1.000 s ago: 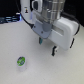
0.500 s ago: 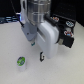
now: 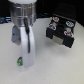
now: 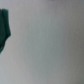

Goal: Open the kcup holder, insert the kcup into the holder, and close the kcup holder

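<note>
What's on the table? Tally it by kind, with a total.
Holder: 1
Kcup: 1, partly hidden behind the arm
Total: 2

The arm's white body (image 3: pixel 26 42) hides the tool's fingertips in the exterior view, so how its jaws stand cannot be told. The kcup (image 3: pixel 20 62) shows only as a green speck, half covered beside the arm's lower end. In the blurred wrist view, a dark green shape (image 4: pixel 4 30) is cut off at the edge, unidentifiable.
</note>
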